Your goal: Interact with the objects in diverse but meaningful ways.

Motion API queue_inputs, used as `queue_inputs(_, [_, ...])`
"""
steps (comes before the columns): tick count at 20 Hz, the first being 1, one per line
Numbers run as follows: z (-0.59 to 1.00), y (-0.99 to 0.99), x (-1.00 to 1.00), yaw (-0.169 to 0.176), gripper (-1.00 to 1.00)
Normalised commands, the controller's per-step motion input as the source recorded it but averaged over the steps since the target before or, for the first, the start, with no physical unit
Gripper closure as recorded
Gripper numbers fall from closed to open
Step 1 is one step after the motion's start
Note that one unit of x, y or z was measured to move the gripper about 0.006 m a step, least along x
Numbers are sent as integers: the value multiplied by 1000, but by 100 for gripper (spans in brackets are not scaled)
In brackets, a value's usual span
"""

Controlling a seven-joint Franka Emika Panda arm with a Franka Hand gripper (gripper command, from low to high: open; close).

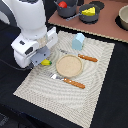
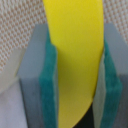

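squarely between the jaws sits the yellow banana (image 2: 75,55), both green pads (image 2: 50,85) pressed against it.

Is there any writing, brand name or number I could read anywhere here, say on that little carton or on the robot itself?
No text is readable in either view.
Small white-blue carton: its faces look plain; any print is too blurred to read.
White robot arm: no logo or number can be made out.
Yellow banana, between the gripper pads: plain yellow, no sticker showing.
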Motion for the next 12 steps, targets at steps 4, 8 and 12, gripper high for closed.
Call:
queue_inputs(4, [1000,-235,171,2,100])
queue_inputs(8, [934,-599,522,8,100])
queue_inputs(12, [759,-792,669,0,100])
